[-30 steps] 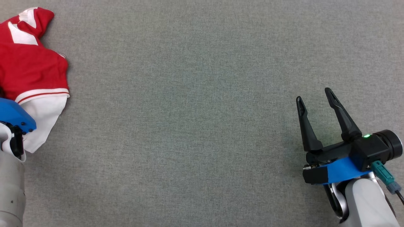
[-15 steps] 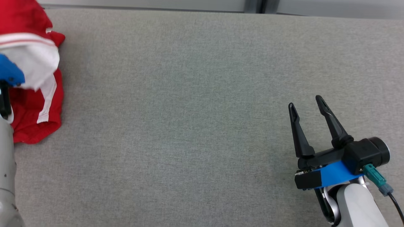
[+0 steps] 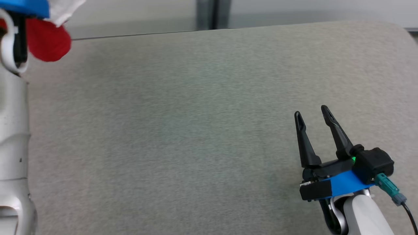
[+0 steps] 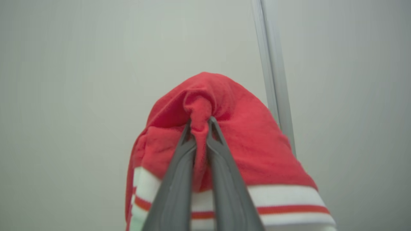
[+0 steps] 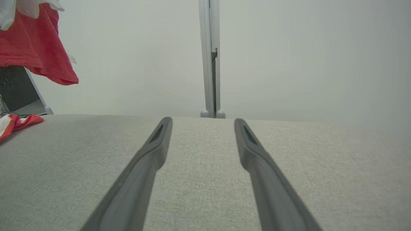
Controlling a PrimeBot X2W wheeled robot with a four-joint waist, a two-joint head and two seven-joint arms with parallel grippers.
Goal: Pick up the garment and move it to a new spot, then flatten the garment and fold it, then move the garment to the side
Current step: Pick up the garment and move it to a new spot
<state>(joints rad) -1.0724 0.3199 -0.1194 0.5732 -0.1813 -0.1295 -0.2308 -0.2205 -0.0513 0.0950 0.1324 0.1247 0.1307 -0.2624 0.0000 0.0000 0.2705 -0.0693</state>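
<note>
I see 1 garment [image 4: 244,141]. It is red, with white bands and thin red stripes. The left end effector [image 4: 200,121] has its 2 dark fingers [image 4: 179,179] almost together, pinching a bunched red fold of it. The garment hangs in the air, up off the bench [image 3: 183,124]. It is well to the left of the grey post [image 3: 205,14] that stands behind the bench's far edge. In the head view, a red lump and a bit of white show beside the pale left arm [image 3: 13,130], far left of the post.

In the right wrist view, 1 small red and white bit [image 5: 19,123] lies on the bench, left of the post and below the hanging cloth. I cannot tell if it is part of the same garment.

The right end effector [image 3: 311,111] is wide. Its 2 fingers are spread apart, and grey bench shows between them. It sits well above the bench, to the right of the post and nearer the robot, with its tips pointing toward the far edge. It has 1 green light [image 3: 353,159] and 1 blue band [image 3: 349,182].
</note>
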